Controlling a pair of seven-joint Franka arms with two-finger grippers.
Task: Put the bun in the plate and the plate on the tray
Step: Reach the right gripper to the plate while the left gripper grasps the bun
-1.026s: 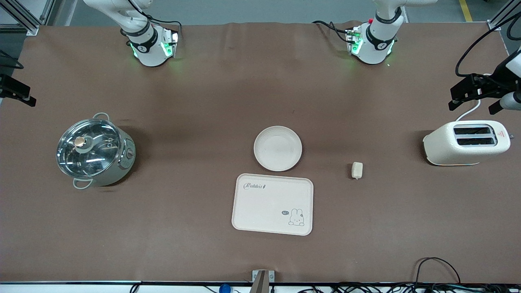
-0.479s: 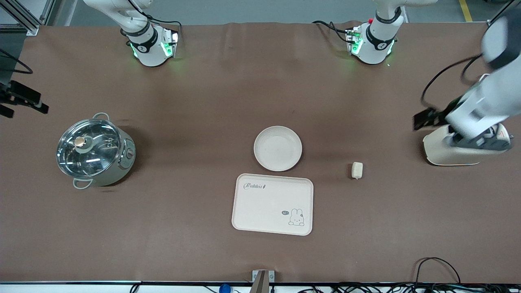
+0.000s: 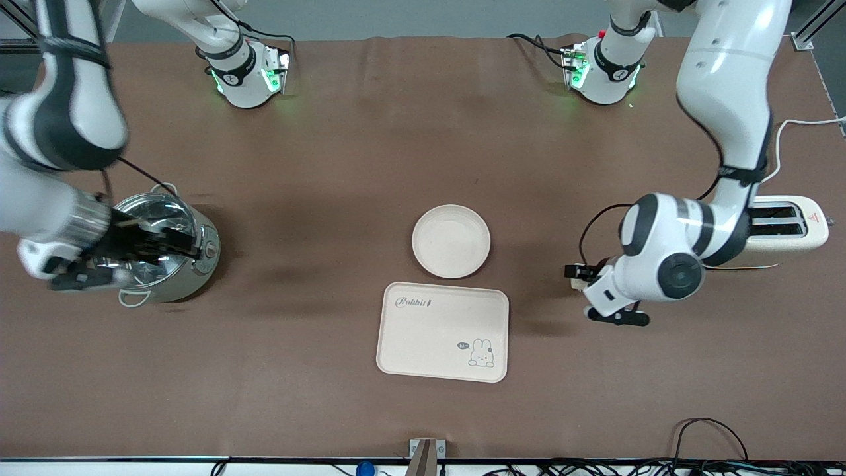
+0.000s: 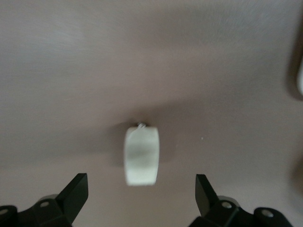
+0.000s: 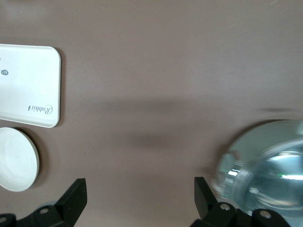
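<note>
The bun (image 4: pixel 141 155) lies on the brown table, toward the left arm's end from the tray. My left gripper (image 3: pixel 598 294) hangs right over it, open and empty; in the left wrist view its gripper (image 4: pixel 141 198) has one finger on either side of the bun. In the front view only a sliver of the bun (image 3: pixel 576 283) shows beside the hand. The round plate (image 3: pixel 451 240) sits empty, next to the tray (image 3: pixel 442 332) and farther from the front camera. My right gripper (image 3: pixel 135 259) is open and empty over the pot; its wrist view shows the tray (image 5: pixel 26 85) and plate (image 5: pixel 16 158).
A steel pot with a glass lid (image 3: pixel 198 264) stands toward the right arm's end, also in the right wrist view (image 5: pixel 265 165). A cream toaster (image 3: pixel 793 225) stands toward the left arm's end, partly covered by the left arm.
Both arms swung in from the table's ends. The left gripper came from the toaster to over the bun. The right gripper came to over the pot. Bun, plate and tray stayed put.
</note>
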